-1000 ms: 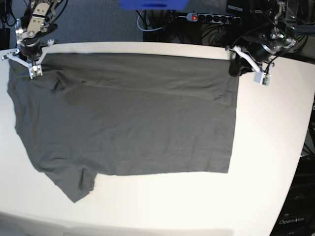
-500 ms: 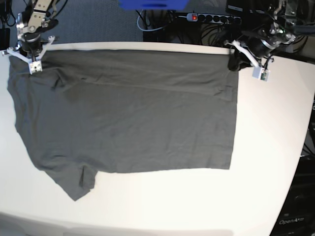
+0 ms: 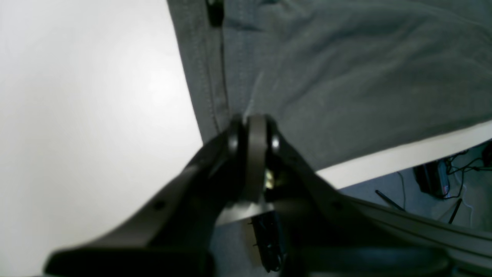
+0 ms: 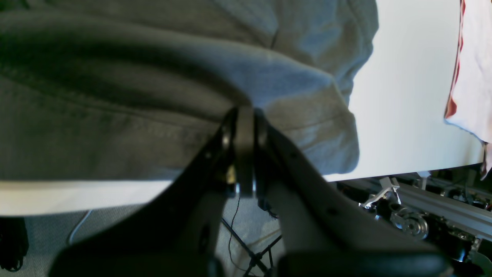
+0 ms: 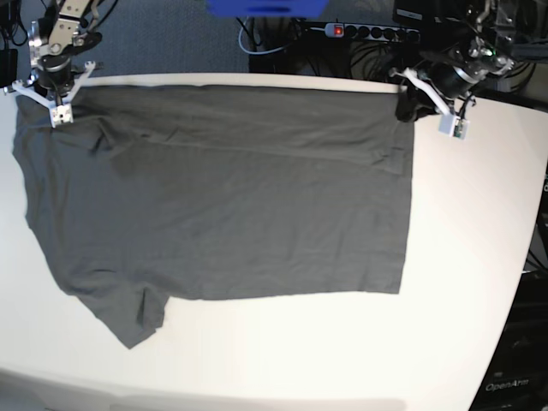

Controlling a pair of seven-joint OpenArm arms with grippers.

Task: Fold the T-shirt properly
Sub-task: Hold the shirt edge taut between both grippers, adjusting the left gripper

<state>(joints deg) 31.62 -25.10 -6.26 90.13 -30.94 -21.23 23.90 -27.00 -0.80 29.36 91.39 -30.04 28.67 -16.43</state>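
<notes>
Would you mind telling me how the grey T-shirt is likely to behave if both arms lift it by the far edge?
The T-shirt will probably drape limply: its thin fabric already wrinkles between the left gripper and right gripper. It looks light, so both pinches should hold. The loose sleeve may trail or fold under.

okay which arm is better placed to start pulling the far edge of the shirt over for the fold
Neither alone: both already grip the T-shirt at its far edge. The left gripper is shut on the hem corner, the right gripper on the sleeve end, so they look set to move together.
</notes>
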